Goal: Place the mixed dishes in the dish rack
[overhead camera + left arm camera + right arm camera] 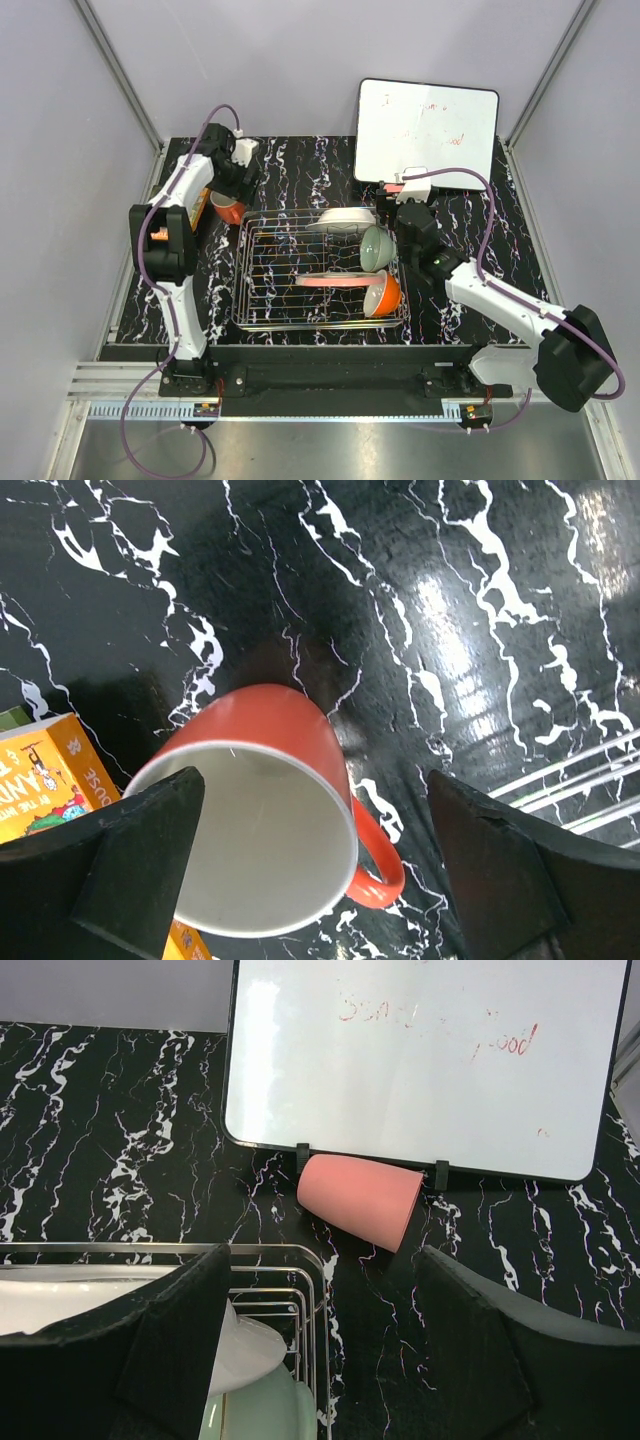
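Left pincer [315, 865] is seen spread wide, its jaws set on either side of the orange-red mug's wall. Whether either finger touches the mug cannot be told. Right pincer [325, 1345] is likewise spread and holds nothing.

Nearest the arm bases, the dish rack [246, 285] is found already loaded on its right half. The orange bowl [384, 293] is stood on edge in the near right corner. The pink-and-cream plate [333, 281] is laid just left of it. The pale green bowl [376, 246] is stood behind them, and the white plate [340, 217] is set at the far rim.

Beyond the rack's far left corner, the mug is seen standing upright on the table [480, 600], its white mouth turned toward the wrist camera and its handle toward the rack. A book [45, 780] lies just beside it, on the side away from the rack. Beyond the far right corner, the small pink cup [360, 1201] is laid on its side against the lower edge of the whiteboard [430, 1060].

Two dishes are therefore judged to be left, and the step in hand is taken to be the pick-up of the mug. The jaws should next be closed across its wall, after which it should be lifted clear of the book and carried to the rack's vacant left half.
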`<state>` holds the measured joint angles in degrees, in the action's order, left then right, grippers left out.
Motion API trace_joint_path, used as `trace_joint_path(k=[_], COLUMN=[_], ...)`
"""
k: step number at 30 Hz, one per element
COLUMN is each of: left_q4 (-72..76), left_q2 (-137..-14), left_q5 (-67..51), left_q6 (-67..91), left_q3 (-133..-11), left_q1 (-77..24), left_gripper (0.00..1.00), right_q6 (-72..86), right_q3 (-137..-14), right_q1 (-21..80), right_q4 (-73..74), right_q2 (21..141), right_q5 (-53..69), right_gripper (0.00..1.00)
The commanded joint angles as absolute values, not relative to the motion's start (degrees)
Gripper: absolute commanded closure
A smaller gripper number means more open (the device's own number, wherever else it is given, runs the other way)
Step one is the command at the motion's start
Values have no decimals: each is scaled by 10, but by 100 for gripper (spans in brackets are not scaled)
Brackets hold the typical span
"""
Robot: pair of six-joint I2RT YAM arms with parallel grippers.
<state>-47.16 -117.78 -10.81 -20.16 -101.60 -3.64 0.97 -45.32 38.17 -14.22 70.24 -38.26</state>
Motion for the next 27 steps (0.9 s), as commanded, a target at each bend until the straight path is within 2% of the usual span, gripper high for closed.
trace_joint_path(k=[1, 3, 4, 7, 8, 10, 11, 13, 17, 22, 27], left_q4=[-445, -446, -446, -447, -447, -453, -458, -466, -476, -480, -489], left_q2=[-1192, -1202, -1206, -1219, -1222, -1228, -1230, -1228, -1202, -1112, -992], left_q5=[-97, -106, -108, -108, -107, -109, -109, -115, -134, -184, -314], left_q6=[-186, -187, -186, -182, -180, -182, -183, -185, -192, -199, -180], left_q3=[-1020, -1018, -1019, -1018, -1017, -1021, -1022, -1027, -1021, -1022, -1052], left_q1=[-35, -35, -35, -35, -35, -35, -35, -35, -35, -35, -30], left_gripper=[14, 24, 39, 44, 50, 66, 85, 100, 100, 100, 100], right_q6=[19, 22, 23, 23, 23, 26, 28, 32, 45, 61, 104], right_q3=[-448, -447, -446, -445, -445, -445, -445, -444, -445, -453, -486], right_q1=[380, 380, 380, 380, 380, 380, 380, 380, 380, 380, 380], right_q4=[-160, -158, -158, -156, -156, -155, -154, -154, -153, -153, -153], right_q2=[682, 680, 679, 679, 679, 680, 679, 681, 690, 700, 697], right_q5=[-388, -387, -387, -387, -386, -383, -381, -375, -357, -326, -251], right_gripper=[19, 19, 19, 20, 19, 20, 20, 21, 22, 19, 15])
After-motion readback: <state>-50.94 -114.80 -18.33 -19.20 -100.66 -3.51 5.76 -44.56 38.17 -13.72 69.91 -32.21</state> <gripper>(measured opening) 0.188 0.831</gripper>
